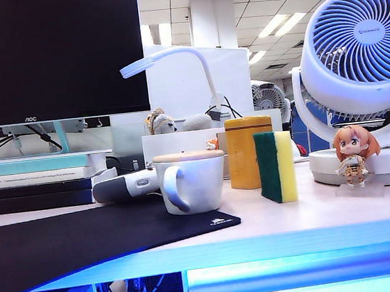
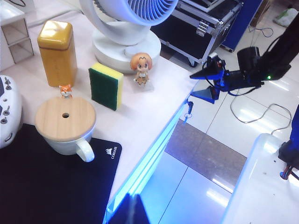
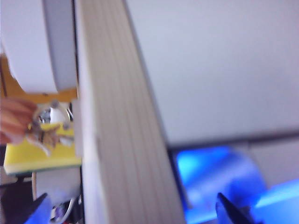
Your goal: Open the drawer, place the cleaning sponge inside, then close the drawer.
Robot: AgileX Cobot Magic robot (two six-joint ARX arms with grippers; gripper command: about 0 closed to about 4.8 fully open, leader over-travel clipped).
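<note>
The drawer looks shut, so opening comes first. The right gripper, fingers spread, hangs close by the desk edge; the left gripper idles, shut on nothing. The cleaning sponge stands right of the yellow tin. Next: hook the front, pull.

One sponge, one tin, one mug, one figurine, two fans.

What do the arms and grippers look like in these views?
Right gripper: two dark wedge-shaped fingers with blue faces on a blue bracket. The arm behind it is black, with a black boxy camera and a small green light. Its own wrist view shows blurred blue and dark fingertips only at the bottom edge. Left gripper: only a dark pointed tip is visible. No markings readable.
</note>
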